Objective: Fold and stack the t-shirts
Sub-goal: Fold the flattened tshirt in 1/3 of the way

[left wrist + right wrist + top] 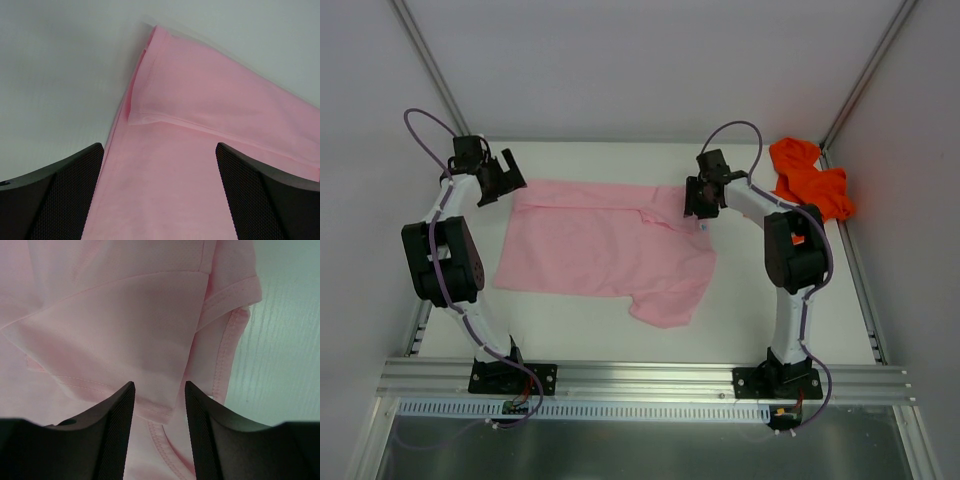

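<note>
A light pink t-shirt (600, 245) lies spread across the white table (570, 320), its top edge folded down. A bright orange t-shirt (810, 180) sits crumpled at the back right. My left gripper (505, 185) hovers at the pink shirt's back left corner. In the left wrist view the left gripper (159, 147) is wide open over the folded hem (200, 100). My right gripper (698, 205) is at the shirt's back right, by the sleeve. In the right wrist view its jaws (160, 387) stand narrowly apart, with a folded hem edge (160, 410) between them.
Grey enclosure walls rise behind and on both sides. A metal rail (640, 378) runs along the near edge, carrying both arm bases. The orange shirt lies close behind the right arm's elbow (795, 250).
</note>
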Available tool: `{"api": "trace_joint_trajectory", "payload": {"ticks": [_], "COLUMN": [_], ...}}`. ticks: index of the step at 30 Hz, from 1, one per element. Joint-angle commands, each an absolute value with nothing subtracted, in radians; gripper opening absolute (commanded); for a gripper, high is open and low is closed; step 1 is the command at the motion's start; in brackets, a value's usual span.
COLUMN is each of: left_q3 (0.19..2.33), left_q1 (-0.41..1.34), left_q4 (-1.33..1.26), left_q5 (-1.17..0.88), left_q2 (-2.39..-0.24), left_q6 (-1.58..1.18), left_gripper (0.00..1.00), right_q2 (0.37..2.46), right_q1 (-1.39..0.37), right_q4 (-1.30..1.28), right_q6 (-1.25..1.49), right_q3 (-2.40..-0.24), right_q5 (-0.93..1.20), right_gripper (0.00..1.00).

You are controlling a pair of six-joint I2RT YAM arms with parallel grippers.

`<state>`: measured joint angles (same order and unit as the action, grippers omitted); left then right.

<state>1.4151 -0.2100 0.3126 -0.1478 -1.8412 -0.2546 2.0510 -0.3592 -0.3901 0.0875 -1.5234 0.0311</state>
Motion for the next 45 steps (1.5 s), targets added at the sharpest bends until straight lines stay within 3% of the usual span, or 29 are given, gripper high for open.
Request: {"api": "trace_joint_trajectory", "payload": {"ticks": [1,9,16,19,30,33,34,35,37,43,45], "left_q3": [1.399,1.384,1.378,1.373,1.341,1.335,1.336,1.338,1.347,1.275,1.212], "left_q1": [-0.209,-0.209,-0.209,-0.21,-0.209,-0.21,-0.209,-0.21,-0.209,-0.209,-0.209], "left_q4": [0.308,0.307,0.305,0.302,0.291,0.294,0.301,0.308,0.345,0.451,0.478], "left_q5": [-0.152,-0.144,-0.15,-0.15,-0.14,-0.129,-0.127,-0.123,-0.097,-0.006,0.046], "left_q2": [-1.776,-1.75,-1.729,-1.723,-1.709,-1.701,-1.7,-1.694,-1.674,-1.521,-1.465], "left_q6": [-0.264,-0.261,-0.27,-0.273,-0.291,-0.294,-0.293,-0.295,-0.302,-0.327,-0.357], "left_gripper": [0.95,0.95,0.95,0.95,0.95,0.95,0.95,0.95,0.95,0.95,0.94], "right_q2": [2.082,2.094,2.063,2.048,2.005,2.005,2.0,1.993,1.944,1.743,1.68], "right_q1": [-0.368,-0.371,-0.37,-0.37,-0.368,-0.368,-0.368,-0.368,-0.368,-0.368,-0.368], "right_q4": [-0.403,-0.391,-0.39,-0.391,-0.42,-0.423,-0.425,-0.429,-0.436,-0.5,-0.518], "right_q6": [0.1,0.092,0.08,0.065,0.034,0.041,0.04,0.038,0.026,-0.028,-0.022], "right_q3": [-1.519,-1.499,-1.491,-1.488,-1.485,-1.473,-1.471,-1.473,-1.477,-1.503,-1.461], "right_q5": [0.023,0.014,-0.032,-0.04,-0.066,-0.042,-0.031,-0.017,-0.011,-0.009,-0.011], "right_gripper": [0.47,0.4,0.13,0.06,0.06,0.18,0.28,0.47,0.62,0.89,0.9]}}
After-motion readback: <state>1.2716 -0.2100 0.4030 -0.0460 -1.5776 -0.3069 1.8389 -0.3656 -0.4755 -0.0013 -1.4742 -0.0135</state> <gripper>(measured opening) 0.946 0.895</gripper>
